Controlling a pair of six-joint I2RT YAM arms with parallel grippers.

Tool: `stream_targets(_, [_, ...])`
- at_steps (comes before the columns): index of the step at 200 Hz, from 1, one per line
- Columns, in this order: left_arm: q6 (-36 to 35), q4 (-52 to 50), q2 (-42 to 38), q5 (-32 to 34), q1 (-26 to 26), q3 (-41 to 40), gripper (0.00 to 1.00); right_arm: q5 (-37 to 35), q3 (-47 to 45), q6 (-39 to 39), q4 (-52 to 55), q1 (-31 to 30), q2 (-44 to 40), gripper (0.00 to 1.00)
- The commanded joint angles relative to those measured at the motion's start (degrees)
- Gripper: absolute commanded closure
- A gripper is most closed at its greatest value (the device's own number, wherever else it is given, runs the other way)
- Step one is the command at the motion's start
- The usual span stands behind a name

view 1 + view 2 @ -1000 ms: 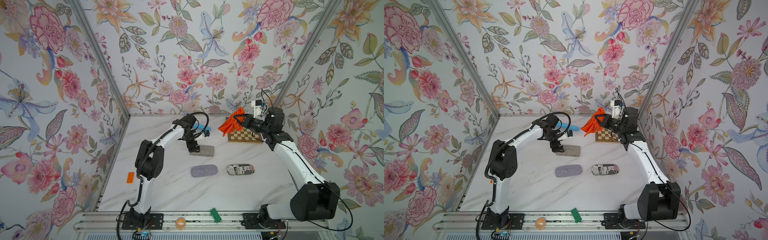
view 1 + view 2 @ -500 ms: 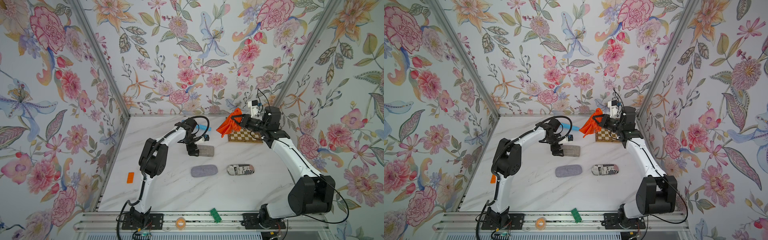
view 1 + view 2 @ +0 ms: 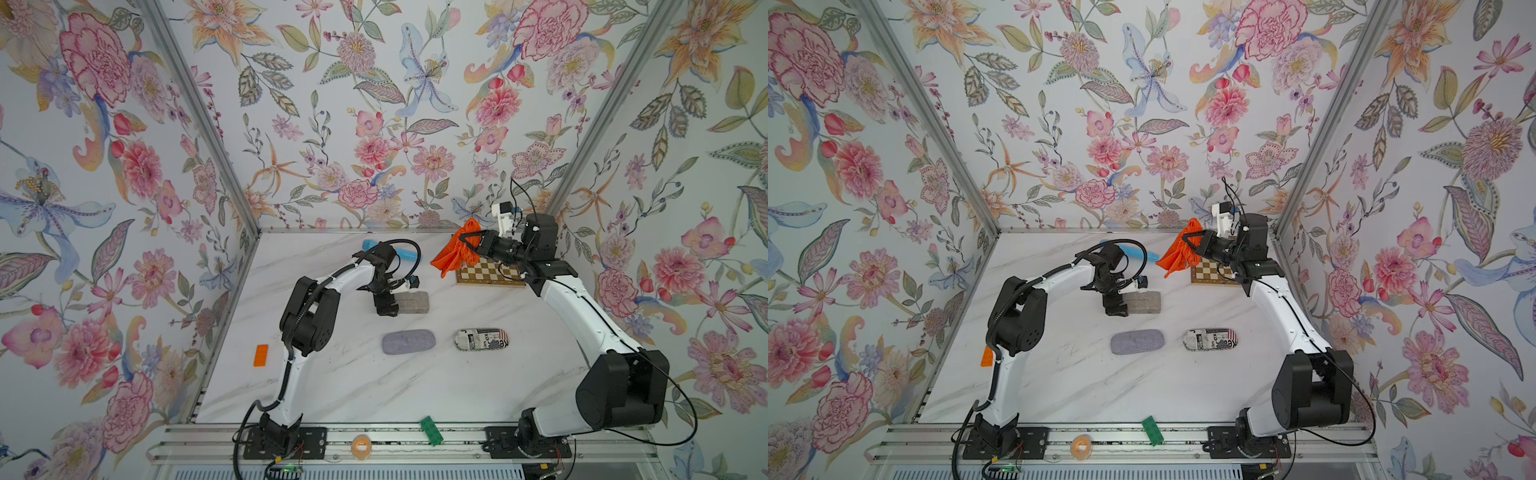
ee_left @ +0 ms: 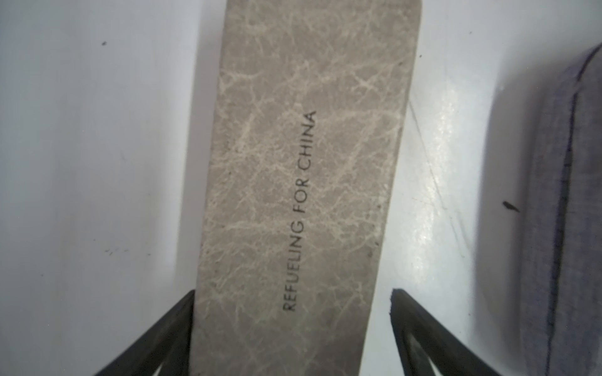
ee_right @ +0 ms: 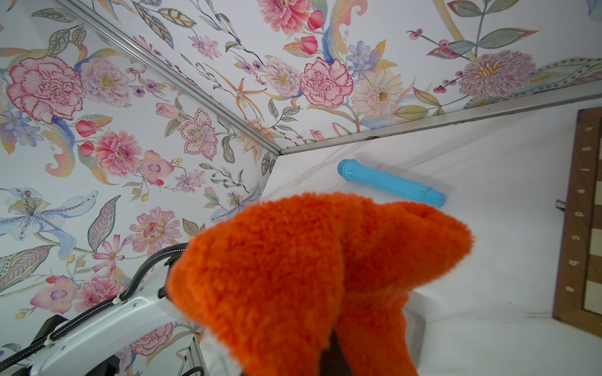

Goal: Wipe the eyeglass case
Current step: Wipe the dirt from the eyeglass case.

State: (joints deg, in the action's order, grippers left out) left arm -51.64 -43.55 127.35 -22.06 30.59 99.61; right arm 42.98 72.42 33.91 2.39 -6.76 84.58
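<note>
Taupe eyeglass case (image 3: 412,302) lies mid-desk (image 3: 332,386); left gripper (image 3: 385,311) straddles its left end, jaws apart, likely to steady it, while right gripper (image 3: 468,240), clamped on orange cloth (image 3: 453,255), hovers far right, ready for wiping.

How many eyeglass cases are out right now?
3. The taupe case sits inside the open left hand. The grey-purple case lies nearer the front rail. The newsprint-pattern case is beside that, on the right arm's side. None seem hidden.
</note>
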Motion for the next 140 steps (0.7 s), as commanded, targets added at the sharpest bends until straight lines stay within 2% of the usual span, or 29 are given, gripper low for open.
stream_targets(1, [-0.10, 0.57, 0.01, 0.37, 0.65, -2.06, 0.11, -0.19, -0.10, -0.92, -0.74, -0.10, -1.79, 1.00])
stream_targets(24, [1.24, 3.82, -1.26, 0.65, 0.45, -5.92, 0.18, 0.07, -0.38, -0.60, -1.00, -0.14, -2.05, 1.00])
stream_targets(50, [3.37, 7.92, -4.48, 2.09, 0.56, -10.07, 0.39, 0.30, -0.39, -0.97, 0.40, -0.09, -2.83, 1.00])
stream_targets(66, [5.90, 11.07, -7.44, 3.35, 0.60, -12.49, 0.45, 0.52, -0.13, -1.57, 2.62, -0.09, -3.73, 1.00])
stream_targets(93, [9.11, 15.75, -14.72, 2.95, 1.58, -16.77, 0.48, 0.52, -0.17, -2.96, 7.56, -0.34, -6.58, 1.00])
stream_targets(140, [17.03, 17.84, -23.68, -1.28, 2.34, -17.95, 0.50, 0.96, 1.55, -4.46, 15.61, -3.15, -7.75, 1.00])
